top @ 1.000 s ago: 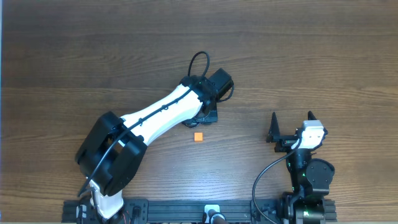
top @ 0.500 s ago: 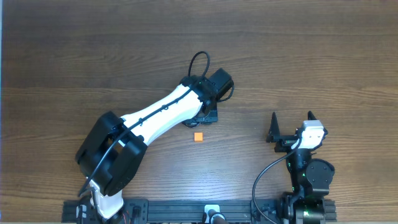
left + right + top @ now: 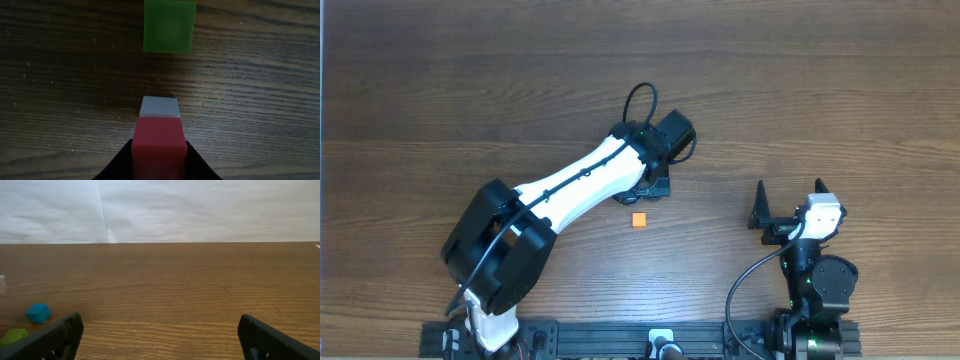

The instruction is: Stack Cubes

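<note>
My left gripper (image 3: 648, 188) is near the table's middle, shut on a red cube (image 3: 159, 149) that its dark fingers (image 3: 121, 162) press from both sides. A pale grey cube (image 3: 160, 106) sits right against the red one on its far side; I cannot tell whether the red rests on it. A green cube (image 3: 169, 26) lies on the wood a short way past them. An orange cube (image 3: 639, 220) sits alone just in front of the left gripper. My right gripper (image 3: 788, 190) stands open at the right. Its wrist view shows a blue cube (image 3: 38, 313) and the green cube (image 3: 14, 336) far off.
The brown wooden table (image 3: 840, 90) stretches bare around the cubes. The left arm's white link (image 3: 575, 185) crosses the table's left middle. A white wall (image 3: 200, 210) stands beyond the far edge.
</note>
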### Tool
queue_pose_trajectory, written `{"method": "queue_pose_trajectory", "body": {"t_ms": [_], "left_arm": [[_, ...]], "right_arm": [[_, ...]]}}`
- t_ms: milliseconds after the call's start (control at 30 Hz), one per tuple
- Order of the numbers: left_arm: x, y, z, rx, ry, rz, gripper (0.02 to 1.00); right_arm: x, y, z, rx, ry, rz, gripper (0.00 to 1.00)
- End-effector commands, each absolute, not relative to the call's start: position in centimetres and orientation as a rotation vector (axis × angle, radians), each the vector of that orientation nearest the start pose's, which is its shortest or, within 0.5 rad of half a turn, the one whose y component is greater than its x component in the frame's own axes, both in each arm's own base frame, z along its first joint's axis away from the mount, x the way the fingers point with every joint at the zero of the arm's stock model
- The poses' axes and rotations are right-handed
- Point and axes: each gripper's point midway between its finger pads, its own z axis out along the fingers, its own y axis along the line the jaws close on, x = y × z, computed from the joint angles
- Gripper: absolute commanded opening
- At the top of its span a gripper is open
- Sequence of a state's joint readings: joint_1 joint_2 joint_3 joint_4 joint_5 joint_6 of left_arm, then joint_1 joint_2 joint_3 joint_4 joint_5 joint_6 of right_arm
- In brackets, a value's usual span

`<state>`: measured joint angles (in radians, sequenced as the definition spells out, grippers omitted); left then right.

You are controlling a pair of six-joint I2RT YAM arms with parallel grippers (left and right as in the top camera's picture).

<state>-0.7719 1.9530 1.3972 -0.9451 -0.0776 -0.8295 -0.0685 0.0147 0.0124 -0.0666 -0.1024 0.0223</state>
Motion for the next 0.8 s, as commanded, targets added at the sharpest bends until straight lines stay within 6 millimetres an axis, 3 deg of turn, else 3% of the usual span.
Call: {"method": "queue_pose_trajectory", "body": {"t_ms": [33, 400, 800], "left_arm": [[28.21, -25.44, 3.47, -0.086, 3.040, -0.007, 0.058], [28.15, -25.31, 3.41, -0.092, 3.048, -0.007, 0.071], [28.11, -25.33, 3.30, -0.091, 3.051, -0.006, 0.180]], "right_arm": [[24.61, 0.08, 15.83, -0.004, 1.638, 0.046, 0.991], [24.61, 0.08, 15.83, -0.004, 1.638, 0.046, 0.993], [24.61, 0.08, 15.83, -0.004, 1.638, 0.046, 0.991]]}}
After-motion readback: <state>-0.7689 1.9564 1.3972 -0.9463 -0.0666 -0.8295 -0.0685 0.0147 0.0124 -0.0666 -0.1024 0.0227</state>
